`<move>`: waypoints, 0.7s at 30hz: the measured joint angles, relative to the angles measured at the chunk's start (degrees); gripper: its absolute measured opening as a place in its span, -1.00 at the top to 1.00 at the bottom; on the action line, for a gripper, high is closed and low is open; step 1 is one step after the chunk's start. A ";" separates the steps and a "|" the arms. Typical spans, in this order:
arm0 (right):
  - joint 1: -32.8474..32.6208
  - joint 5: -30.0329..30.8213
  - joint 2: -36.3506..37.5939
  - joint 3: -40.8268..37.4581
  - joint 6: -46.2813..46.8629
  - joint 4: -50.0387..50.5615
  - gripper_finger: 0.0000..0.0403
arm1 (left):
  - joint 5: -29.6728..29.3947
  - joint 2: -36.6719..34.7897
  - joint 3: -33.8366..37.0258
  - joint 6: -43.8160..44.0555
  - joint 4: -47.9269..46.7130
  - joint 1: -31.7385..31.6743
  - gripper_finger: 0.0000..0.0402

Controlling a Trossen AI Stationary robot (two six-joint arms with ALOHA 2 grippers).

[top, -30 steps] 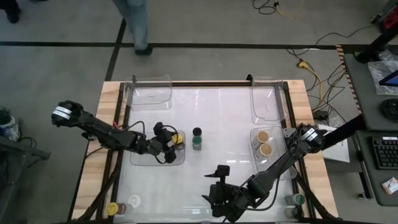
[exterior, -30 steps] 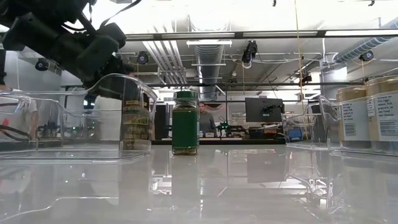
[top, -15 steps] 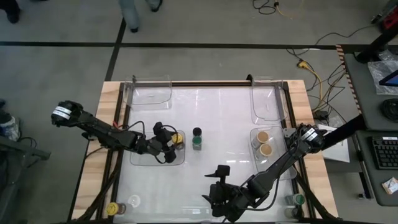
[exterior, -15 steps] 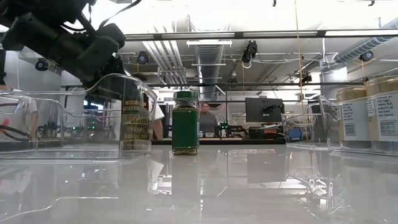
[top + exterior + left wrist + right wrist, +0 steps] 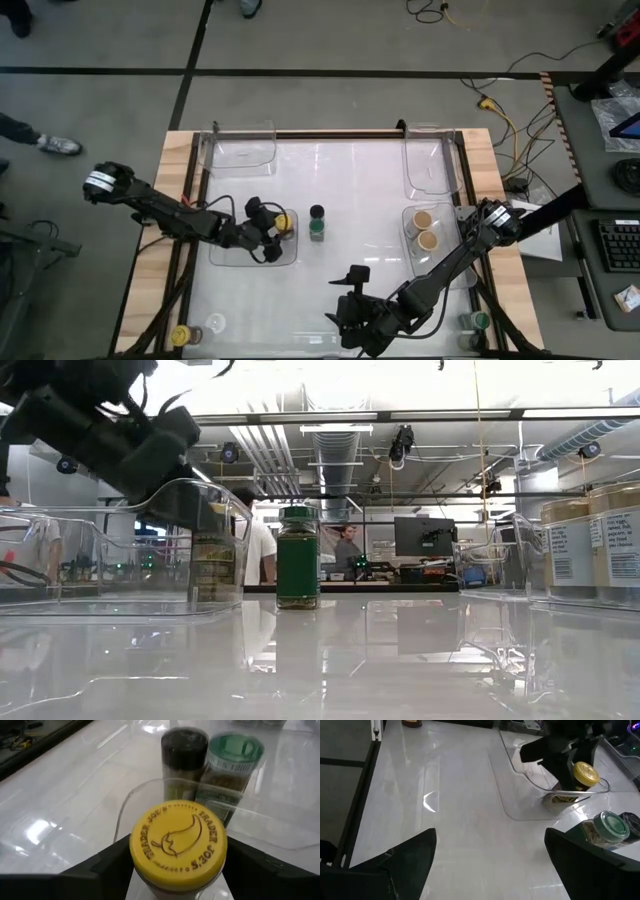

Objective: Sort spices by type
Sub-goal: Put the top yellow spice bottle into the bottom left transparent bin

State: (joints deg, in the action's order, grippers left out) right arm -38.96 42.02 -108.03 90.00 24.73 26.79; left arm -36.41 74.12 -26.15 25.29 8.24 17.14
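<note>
A yellow-lidded spice jar [image 5: 177, 845] stands inside the clear left tray [image 5: 232, 256], with my left gripper [image 5: 276, 230] around it. Just right of that tray, on the bare table, a green-lidded jar [image 5: 317, 232] and a black-lidded jar [image 5: 317, 212] stand side by side. Two tan-lidded jars [image 5: 426, 229] sit in the right tray [image 5: 443, 268]. My right gripper [image 5: 342, 298] hangs wide open over the table's near middle and touches nothing; its wrist view looks toward the yellow-lidded jar [image 5: 576, 782]. My left gripper holds the yellow-lidded jar just under its lid [image 5: 150, 885], one finger [image 5: 107, 867] on each side. It comes slanting down from the table's left. The lid hides the place of contact. The jar stands upright with its base on the tray floor [image 5: 215, 598].
Empty clear trays lie at the far left [image 5: 240, 148] and far right [image 5: 425, 160]. More jars stand on the white table top at the near left [image 5: 181, 335] and near right [image 5: 480, 322]. People move in the room behind the table.
In the low view my left gripper has sunk a little lower around the yellow-lidded jar, which has stayed in the tray. The other jars have not moved.
</note>
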 joint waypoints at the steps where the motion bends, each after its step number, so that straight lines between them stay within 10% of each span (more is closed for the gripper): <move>1: 0.00 0.00 0.00 -0.05 0.18 0.00 -0.81 | 0.00 0.00 0.02 -0.05 -0.04 -0.01 -0.28; 10: 0.00 0.00 0.00 -0.13 0.71 0.00 -0.81 | -0.16 -0.69 -2.25 -0.70 -1.68 -0.01 -0.37; 21: -0.15 -0.08 0.00 -0.16 1.53 0.04 -0.81 | 1.91 -1.27 -14.51 2.23 -29.38 0.07 -0.49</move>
State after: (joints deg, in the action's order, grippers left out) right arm -39.11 41.94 -108.03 89.84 26.26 26.83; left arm -34.50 72.85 -40.65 27.52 -21.15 17.21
